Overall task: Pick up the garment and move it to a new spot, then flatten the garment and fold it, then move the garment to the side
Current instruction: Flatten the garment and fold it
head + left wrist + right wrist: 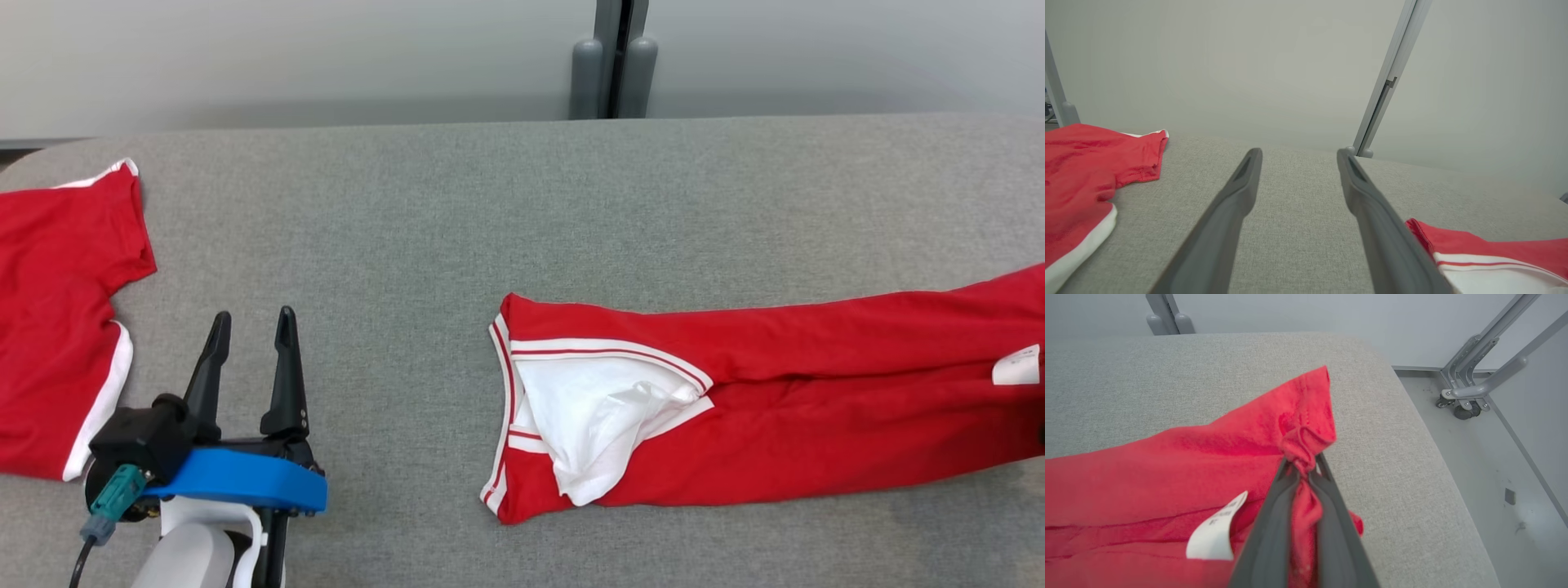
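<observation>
A red garment (775, 392) with white trim lies folded lengthwise across the right half of the grey table (490, 204), its white-lined collar facing left; its collar end appears in the left wrist view (1486, 249). In the right wrist view my right gripper (1302, 461) is shut on a bunched fold of the garment's (1167, 465) red hem near the table's right end, beside a white care label (1216, 535). My left gripper (249, 322) hovers open over bare table at lower left, its fingers (1237, 192) apart with nothing between them.
A second red garment with white trim (57, 310) lies at the table's left edge, also in the left wrist view (1081, 179). A grey post (612, 57) stands behind the table. Past the table's right end are the floor and a wheeled metal frame (1470, 392).
</observation>
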